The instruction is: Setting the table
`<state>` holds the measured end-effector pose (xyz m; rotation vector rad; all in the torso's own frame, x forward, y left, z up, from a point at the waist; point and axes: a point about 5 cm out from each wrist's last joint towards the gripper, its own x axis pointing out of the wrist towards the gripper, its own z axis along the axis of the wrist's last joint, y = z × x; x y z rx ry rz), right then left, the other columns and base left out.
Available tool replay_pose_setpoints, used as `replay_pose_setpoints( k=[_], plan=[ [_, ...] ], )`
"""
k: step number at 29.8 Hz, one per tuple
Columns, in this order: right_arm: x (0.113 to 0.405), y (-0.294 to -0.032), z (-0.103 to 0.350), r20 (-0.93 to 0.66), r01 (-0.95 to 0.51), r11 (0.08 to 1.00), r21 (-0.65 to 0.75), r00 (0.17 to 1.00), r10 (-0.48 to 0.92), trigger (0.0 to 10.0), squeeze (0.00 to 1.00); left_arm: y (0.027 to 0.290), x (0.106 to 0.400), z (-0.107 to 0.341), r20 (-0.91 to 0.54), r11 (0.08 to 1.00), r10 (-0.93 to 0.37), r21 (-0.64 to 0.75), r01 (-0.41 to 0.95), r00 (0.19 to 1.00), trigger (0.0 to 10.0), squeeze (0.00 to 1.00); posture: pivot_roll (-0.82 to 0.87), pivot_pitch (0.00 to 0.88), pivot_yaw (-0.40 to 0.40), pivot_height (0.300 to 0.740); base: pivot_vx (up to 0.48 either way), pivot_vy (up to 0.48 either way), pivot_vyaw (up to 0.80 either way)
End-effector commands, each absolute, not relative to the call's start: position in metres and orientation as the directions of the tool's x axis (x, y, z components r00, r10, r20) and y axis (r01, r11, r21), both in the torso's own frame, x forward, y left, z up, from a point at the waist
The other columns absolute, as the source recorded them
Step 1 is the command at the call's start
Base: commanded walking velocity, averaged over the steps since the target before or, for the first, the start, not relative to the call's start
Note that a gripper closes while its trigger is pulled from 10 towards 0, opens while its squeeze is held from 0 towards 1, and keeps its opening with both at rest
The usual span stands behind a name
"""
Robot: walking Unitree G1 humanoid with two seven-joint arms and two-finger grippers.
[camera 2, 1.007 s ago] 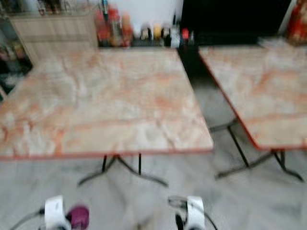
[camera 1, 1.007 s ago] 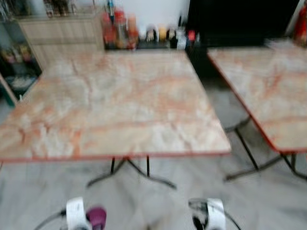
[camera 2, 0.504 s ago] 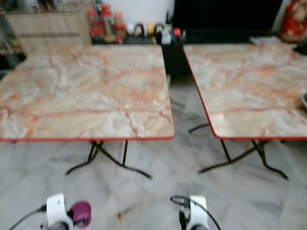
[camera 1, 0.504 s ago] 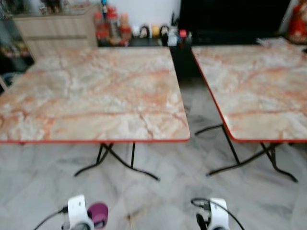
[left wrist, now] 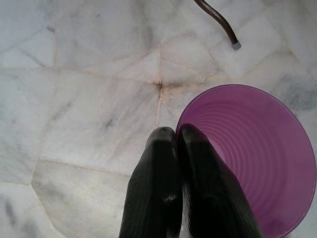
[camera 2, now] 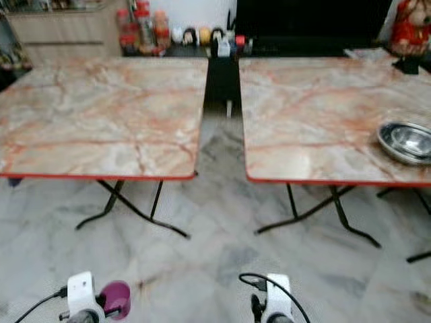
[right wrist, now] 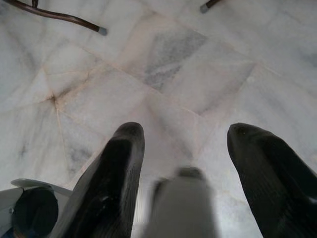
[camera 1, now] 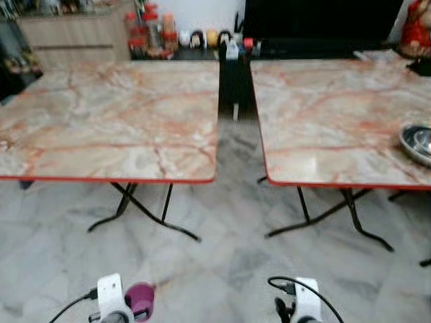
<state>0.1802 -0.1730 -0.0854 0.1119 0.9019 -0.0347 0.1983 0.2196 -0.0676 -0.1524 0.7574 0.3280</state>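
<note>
Purple cup (left wrist: 257,158), ribbed with fine rings inside and bearing no readable markings, is pinched by its rim in the left hand (left wrist: 179,136), high above the marble floor (camera 1: 222,242). The right hand (right wrist: 185,136) hangs beside it, fingers spread. Ahead stand two marble-patterned worktops (camera 1: 108,114); a steel bowl (camera 2: 407,141) sits on the right one.
</note>
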Motion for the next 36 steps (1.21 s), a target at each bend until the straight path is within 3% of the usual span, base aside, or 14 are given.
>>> replay_pose_setpoints(
  k=[1, 10, 20, 36],
  plan=[
    [0.181, -0.178, -0.085, -0.784, 0.081, 0.994, 0.07, 0.62, 0.004, 10.0, 0.0, 0.217, 0.201, -0.067, -0.688, 0.937, 0.232, -0.033, -0.349, 0.688, 10.0, 0.0, -0.02, 0.0, 0.042, 0.709, 0.255, -0.405, 0.0],
    [0.181, -0.181, -0.084, -0.786, 0.075, 0.995, 0.063, 0.618, 0.003, 10.0, 0.0, 0.209, 0.201, -0.068, -0.69, 0.952, 0.186, -0.05, -0.303, 0.699, 10.0, 0.0, -0.01, 0.0, 0.033, 0.709, 0.277, -0.388, 0.0],
    [0.182, -0.177, -0.084, -0.786, 0.078, 0.994, 0.072, 0.618, 0.008, 10.0, 0.0, 0.205, 0.203, -0.067, -0.675, 0.96, 0.143, -0.083, -0.267, 0.724, 10.0, 0.0, -0.01, 0.0, 0.035, 0.709, 0.0, 0.0, 0.0],
    [0.182, -0.18, -0.084, -0.784, 0.107, 0.992, 0.074, 0.62, -0.008, 10.0, 0.0, 0.197, 0.21, -0.065, -0.674, 0.969, 0.098, -0.103, -0.225, 0.732, 10.0, 0.0, -0.04, 0.0, 0.053, 0.709, 0.46, 0.0, 0.0]
  ],
)
